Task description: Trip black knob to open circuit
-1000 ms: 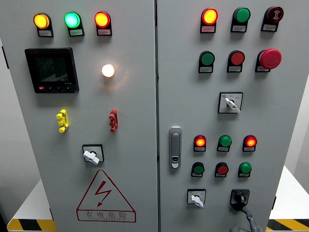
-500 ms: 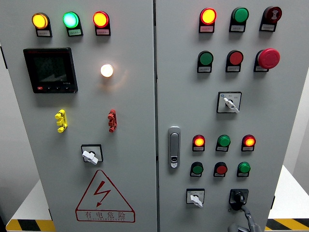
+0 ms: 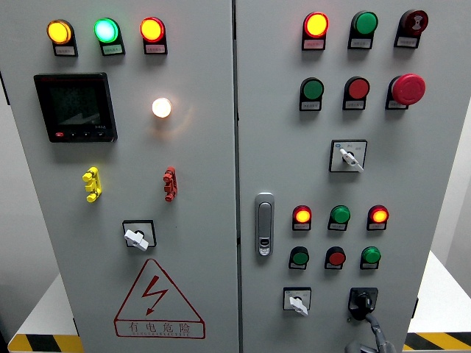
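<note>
The black knob (image 3: pixel 362 301) sits on a black square plate at the lower right of the grey cabinet's right door (image 3: pixel 434 169), with its handle pointing down and slightly left. My right hand (image 3: pixel 373 337) comes up from the bottom edge right under the knob, and its grey tip reaches the knob's lower end. Most of the hand is cut off by the frame. My left hand does not show.
A white selector switch (image 3: pixel 296 300) sits left of the black knob. Above them are rows of lit and unlit buttons, another selector (image 3: pixel 349 156) and a red mushroom stop button (image 3: pixel 408 89). A door handle (image 3: pixel 264 224) is near the seam.
The whole panel has drifted a few pixels to the left in the view. My right hand stays under the black knob, at about the same height in the frame.
</note>
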### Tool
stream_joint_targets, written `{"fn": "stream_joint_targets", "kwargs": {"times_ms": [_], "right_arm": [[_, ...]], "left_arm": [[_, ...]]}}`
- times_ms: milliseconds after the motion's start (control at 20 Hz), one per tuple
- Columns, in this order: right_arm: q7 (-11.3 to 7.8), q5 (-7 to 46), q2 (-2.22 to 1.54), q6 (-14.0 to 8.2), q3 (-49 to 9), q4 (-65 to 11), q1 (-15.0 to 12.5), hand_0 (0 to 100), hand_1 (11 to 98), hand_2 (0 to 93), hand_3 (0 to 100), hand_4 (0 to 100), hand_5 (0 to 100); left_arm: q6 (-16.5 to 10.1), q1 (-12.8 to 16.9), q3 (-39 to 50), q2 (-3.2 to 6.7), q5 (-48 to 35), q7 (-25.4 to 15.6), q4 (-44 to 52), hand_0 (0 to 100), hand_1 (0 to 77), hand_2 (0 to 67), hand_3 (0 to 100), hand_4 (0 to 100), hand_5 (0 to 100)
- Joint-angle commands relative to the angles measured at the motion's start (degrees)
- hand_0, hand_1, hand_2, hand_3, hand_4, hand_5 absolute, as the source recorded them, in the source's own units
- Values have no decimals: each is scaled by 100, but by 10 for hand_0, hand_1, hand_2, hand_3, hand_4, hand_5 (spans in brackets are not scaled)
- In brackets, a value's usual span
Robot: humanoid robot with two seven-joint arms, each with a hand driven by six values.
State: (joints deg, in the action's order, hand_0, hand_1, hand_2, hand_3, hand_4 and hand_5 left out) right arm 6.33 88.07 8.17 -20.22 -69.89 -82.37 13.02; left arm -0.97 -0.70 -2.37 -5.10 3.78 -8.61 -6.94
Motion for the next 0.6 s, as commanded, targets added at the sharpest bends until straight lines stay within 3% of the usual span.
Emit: {"fn": "stream_joint_targets", "kwargs": {"times_ms": [0,550], "right_arm": [[9,0,0,0,2,1,-1,1000,616,123,1000,1000,1000],[53,-9,0,53,10,1,43,1000,626,142,1000,1000,1000]], "left_arm": [[0,0,0,1,0,0,0,0,31,129,213,65,15],[0,0,0,1,0,0,0,0,31,130,213,66,15]]}}
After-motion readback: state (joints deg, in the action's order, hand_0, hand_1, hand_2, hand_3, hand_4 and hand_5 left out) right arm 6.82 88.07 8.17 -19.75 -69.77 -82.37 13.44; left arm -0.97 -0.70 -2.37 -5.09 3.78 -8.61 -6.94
